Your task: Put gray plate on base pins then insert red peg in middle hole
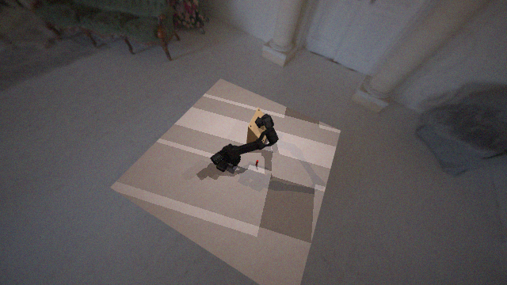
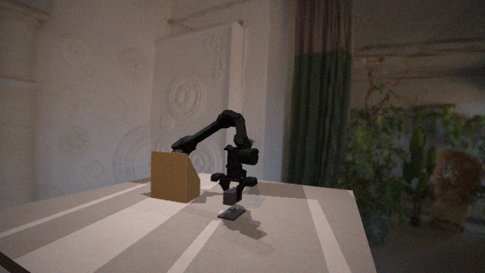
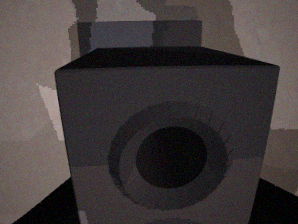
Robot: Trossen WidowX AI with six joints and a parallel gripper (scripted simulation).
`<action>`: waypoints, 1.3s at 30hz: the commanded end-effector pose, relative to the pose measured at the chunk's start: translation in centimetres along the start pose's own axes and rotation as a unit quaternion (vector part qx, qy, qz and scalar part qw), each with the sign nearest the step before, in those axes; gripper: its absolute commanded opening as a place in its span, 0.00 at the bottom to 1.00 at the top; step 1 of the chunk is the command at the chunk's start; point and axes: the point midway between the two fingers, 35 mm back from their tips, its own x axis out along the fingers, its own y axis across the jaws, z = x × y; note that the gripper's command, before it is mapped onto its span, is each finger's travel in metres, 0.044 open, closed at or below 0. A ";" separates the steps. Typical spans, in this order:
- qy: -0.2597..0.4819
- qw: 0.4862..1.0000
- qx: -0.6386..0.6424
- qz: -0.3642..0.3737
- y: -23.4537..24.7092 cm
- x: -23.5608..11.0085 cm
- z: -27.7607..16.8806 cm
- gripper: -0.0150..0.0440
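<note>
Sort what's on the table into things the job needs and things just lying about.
Needed:
- the gray square plate with round holes, held in the black hand
- the dark flat base under it
- the small red peg, standing upright

Lying about:
- the tan wedge-shaped block carrying the arm

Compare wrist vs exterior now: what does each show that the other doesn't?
Wrist only: the round middle hole in the gray plate's face, with a second hole partly cut off at the bottom edge.

Exterior only: the gap between the plate and the flat dark base lying on the striped table; the tan wedge-shaped mount; the black arm.

Both: the gray plate clamped in the gripper, hanging above the table; the flat dark base.
</note>
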 end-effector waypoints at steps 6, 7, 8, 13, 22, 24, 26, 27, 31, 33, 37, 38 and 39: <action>0.001 1.000 -0.001 0.000 0.2 1.4 -0.2 0.25; 0.001 1.000 -0.001 0.000 0.2 1.5 -0.2 0.25; 0.001 1.000 -0.001 0.000 0.2 1.6 -0.2 0.25; 0.001 1.000 -0.001 0.000 0.2 1.8 -0.2 0.25; 0.000 1.000 -0.001 0.001 0.2 3.3 -0.2 0.25; 0.000 1.000 -0.001 0.001 0.2 3.6 -0.2 0.25; 0.000 1.000 -0.001 0.001 0.2 3.9 -0.2 0.25; 0.000 1.000 -0.001 0.001 0.2 4.0 -0.2 0.25; 0.002 1.000 -0.006 -0.001 -0.1 3.6 -0.2 0.25; 0.002 1.000 -0.006 -0.001 -0.1 3.6 -0.2 0.25; 0.002 1.000 -0.006 -0.001 -0.1 3.6 -0.2 0.34; 0.002 1.000 -0.006 -0.001 -0.1 3.6 -0.2 0.39; 0.002 1.000 -0.006 -0.001 -0.1 3.6 -0.2 0.43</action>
